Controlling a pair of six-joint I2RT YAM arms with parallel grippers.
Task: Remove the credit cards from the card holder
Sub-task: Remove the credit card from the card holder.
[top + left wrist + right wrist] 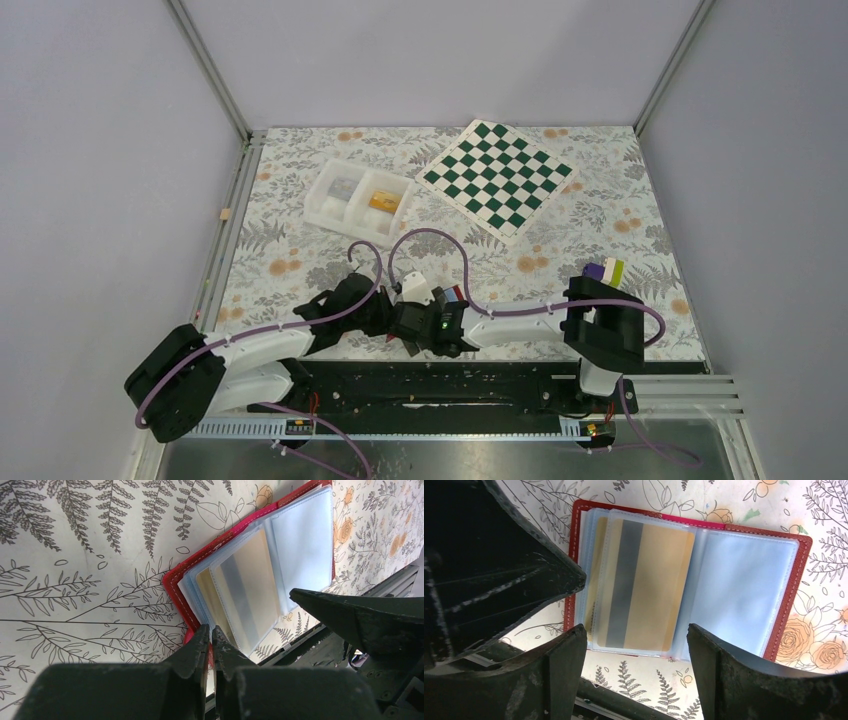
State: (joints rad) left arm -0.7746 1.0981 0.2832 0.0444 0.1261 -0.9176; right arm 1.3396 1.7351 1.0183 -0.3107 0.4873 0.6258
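Right fingers [554, 680] apart, open card holder [805, 555], credit cards [649, 585] inside

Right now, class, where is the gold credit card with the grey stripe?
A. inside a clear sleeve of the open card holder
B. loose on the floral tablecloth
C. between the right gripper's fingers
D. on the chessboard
A: the gold credit card shows behind clear plastic in the open red card holder, and the right gripper hangs open above it, holding nothing.

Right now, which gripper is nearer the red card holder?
Left. The left gripper is shut on the card holder's corner. The right gripper hangs open above it, over a sleeved credit card.
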